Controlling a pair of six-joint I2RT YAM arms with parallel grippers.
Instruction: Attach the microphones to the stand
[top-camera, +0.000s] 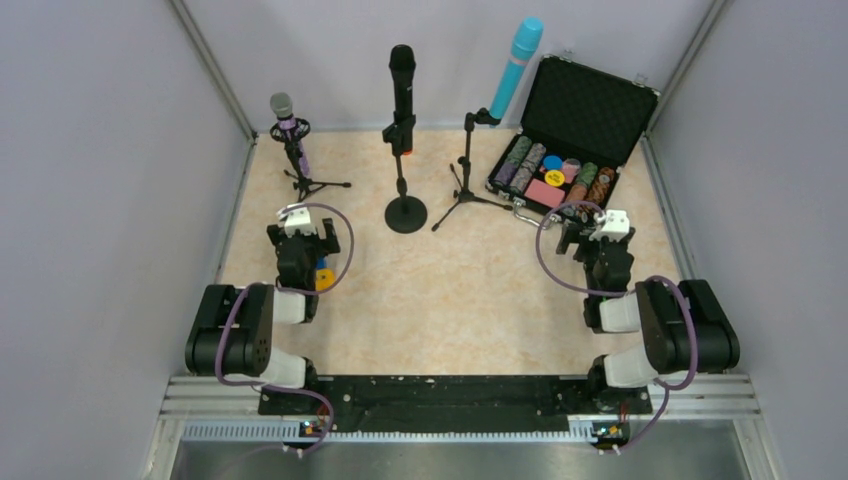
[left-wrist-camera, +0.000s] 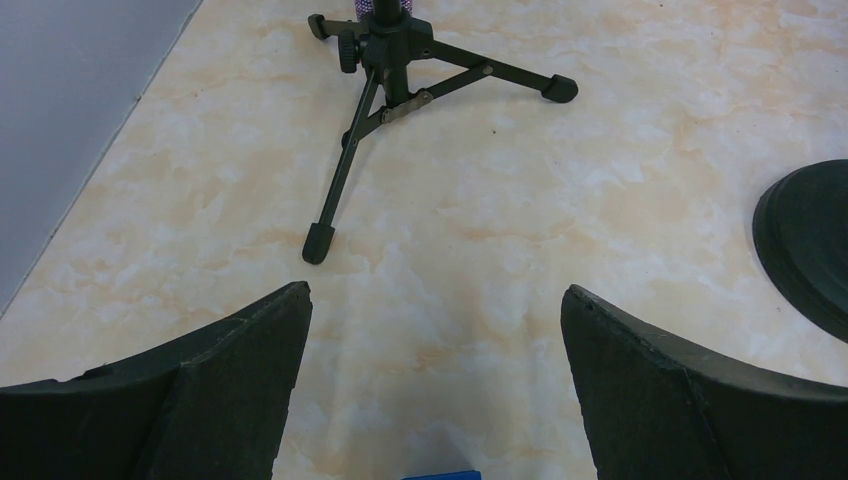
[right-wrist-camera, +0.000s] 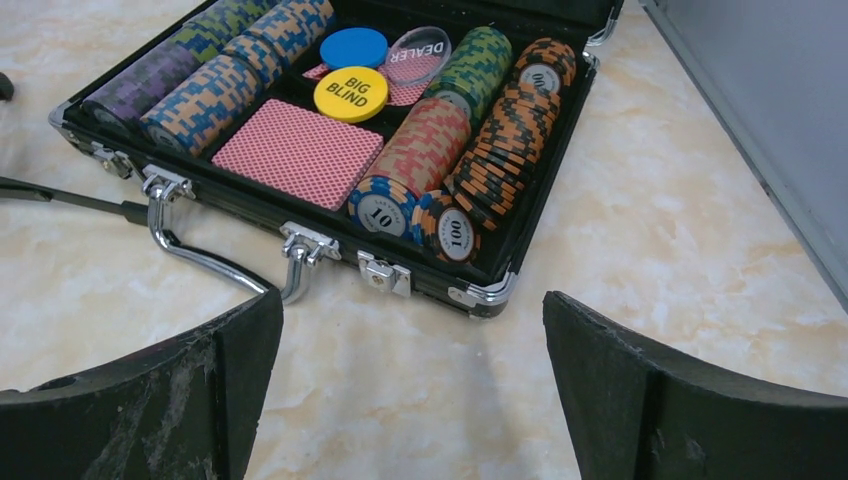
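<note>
microphones (top-camera: 402, 75) on stands (top-camera: 402, 172), well beyond spread left hand (left-wrist-camera: 435, 300), right hand (right-wrist-camera: 413, 300)

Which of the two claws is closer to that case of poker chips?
The right. The right claw sits just in front of the poker chip case; the left claw is across the table, near the small tripod.

You had a beige marbled tabletop (top-camera: 450, 290) before you — pale grey walls (top-camera: 100, 150) closed it in on three sides, aluminium rails (top-camera: 212, 68) ran up the back corners, the light even.
</note>
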